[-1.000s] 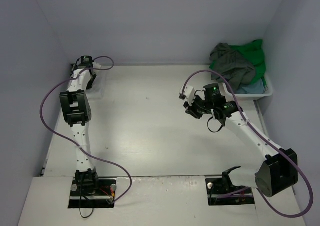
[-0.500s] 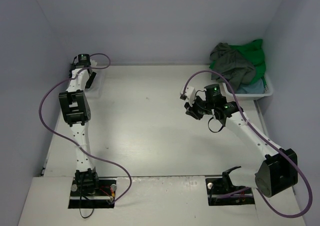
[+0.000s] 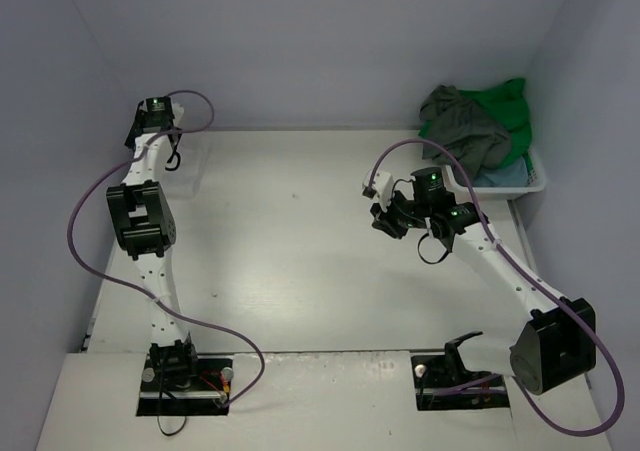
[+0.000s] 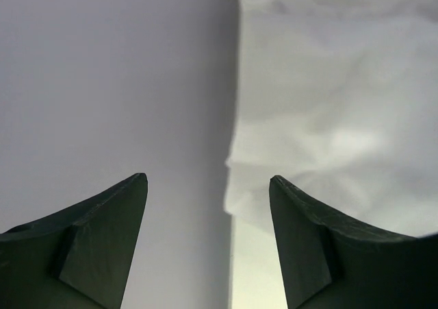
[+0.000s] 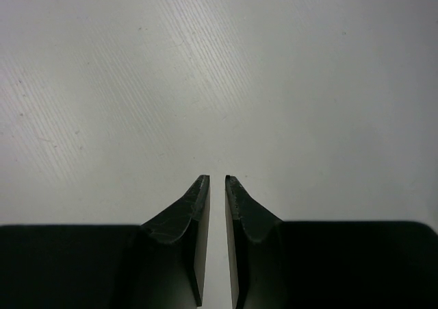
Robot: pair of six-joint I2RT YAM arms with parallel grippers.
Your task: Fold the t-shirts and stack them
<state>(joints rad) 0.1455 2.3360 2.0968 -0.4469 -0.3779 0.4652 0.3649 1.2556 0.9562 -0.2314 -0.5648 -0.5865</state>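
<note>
**Left end effector open by the white shirt, right one closed and empty**

Top external view: the left end effector (image 3: pixel 172 157) is stretched out to the far left corner of the bench (image 3: pixel 300 271), close to the back wall. Its finger spread is too small to read from this camera. A white t-shirt (image 3: pixel 196 171) lies flat in that same corner, just beside the end effector, pale against the pale bench. The right end effector (image 3: pixel 384 221) hangs over the right half of the bench, roughly midway between the near and far edges, pointing toward the middle. At the far right corner sits a white basket (image 3: pixel 538 179). A dark grey-olive t-shirt (image 3: pixel 462 121) is heaped over its left side and a bright green t-shirt (image 3: pixel 510 111) is piled behind and to the right. A light blue t-shirt (image 3: pixel 500 174) shows low inside the rim.

Left wrist view: the left end effector (image 4: pixel 207 180) has its two dark fingers (image 4: pixel 102 233) spread wide with nothing between them. White t-shirt cloth (image 4: pixel 328 103), softly creased, fills the right half of the view. A plain grey surface fills the left half. Whether the fingers touch the cloth cannot be told.

Right wrist view: the right end effector (image 5: pixel 217 180) has its fingers (image 5: pixel 181 220) drawn almost together, leaving only a thin slit, and grips nothing. Bare bench (image 5: pixel 274 62) lies below it.
</note>
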